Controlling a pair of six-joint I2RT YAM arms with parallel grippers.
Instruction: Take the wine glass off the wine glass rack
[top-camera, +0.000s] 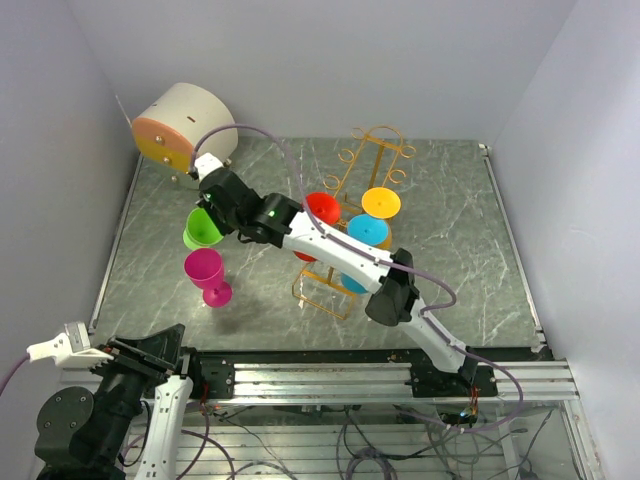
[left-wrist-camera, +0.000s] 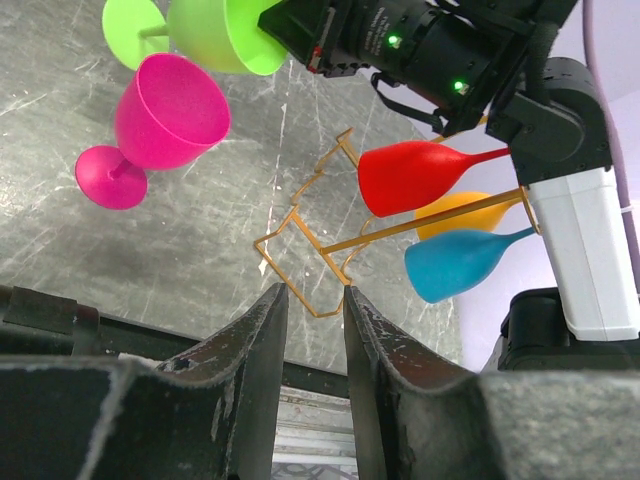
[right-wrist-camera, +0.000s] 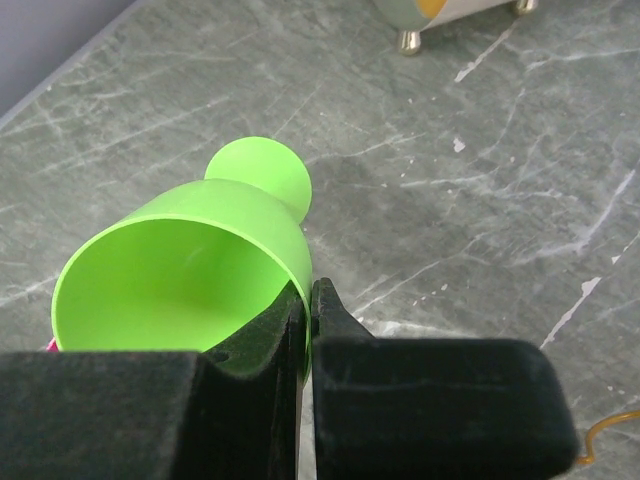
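The golden wire rack (top-camera: 376, 140) stands in the middle of the table. Red (top-camera: 322, 208), blue (top-camera: 368, 230) and yellow (top-camera: 381, 203) glasses hang on it; its base also shows in the left wrist view (left-wrist-camera: 296, 213). My right gripper (right-wrist-camera: 308, 290) is shut on the rim of a green wine glass (right-wrist-camera: 190, 280), holding it tilted above the table, left of the rack (top-camera: 203, 228). A pink glass (top-camera: 206, 272) stands upright just below it. My left gripper (left-wrist-camera: 313, 295) is mostly shut and empty at the near left edge.
A round cream container with an orange face (top-camera: 185, 125) sits at the back left corner. My right arm (top-camera: 340, 255) stretches across in front of the rack. The metal rail (top-camera: 330, 375) runs along the near edge.
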